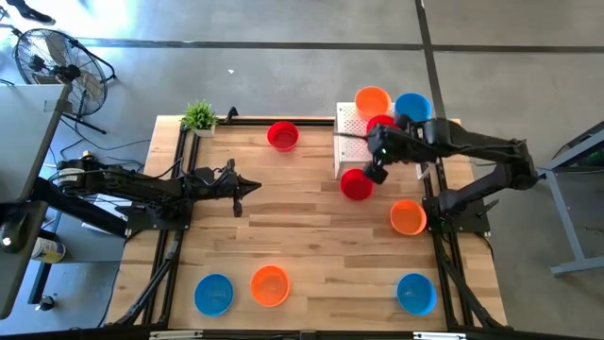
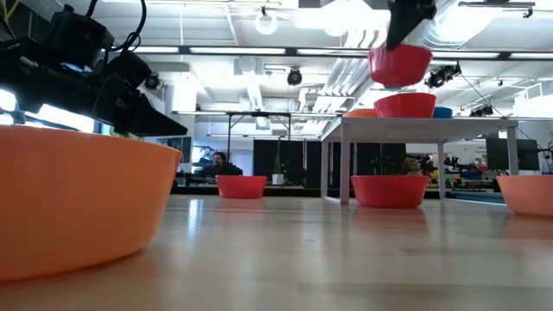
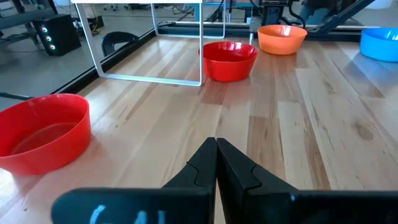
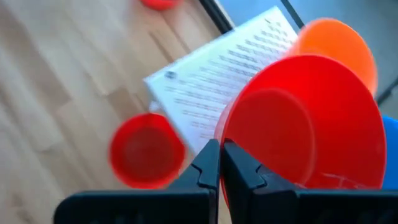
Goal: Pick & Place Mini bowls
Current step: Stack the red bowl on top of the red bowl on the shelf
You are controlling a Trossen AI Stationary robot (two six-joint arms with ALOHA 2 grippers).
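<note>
My right gripper point(image 1: 381, 140) is over the white perforated stand point(image 1: 350, 142) at the table's far right, shut on a red mini bowl point(image 2: 400, 65). In the low view a second red bowl point(image 2: 404, 105) sits on the stand right under it. An orange bowl point(image 1: 373, 99) and a blue bowl point(image 1: 412, 106) also sit on the stand. Another red bowl point(image 1: 356, 184) rests on the table beside the stand's near side. My left gripper point(image 1: 250, 186) is shut and empty, low over the table left of centre. My right gripper pinches the red bowl's rim point(image 4: 224, 138) between its two fingers, at the side of the bowl nearest the gripper. The fingers come from above point(image 2: 406, 26). The bowl hangs below them, mouth up and slightly tilted, clear of the red bowl on the stand.
On the table lie a red bowl point(image 1: 282, 135) at the far middle, an orange bowl point(image 1: 408, 217) at the right, and blue point(image 1: 213, 294), orange point(image 1: 270, 285) and blue point(image 1: 416, 293) bowls along the near edge. A small green plant point(image 1: 199, 116) stands at the far left corner.
</note>
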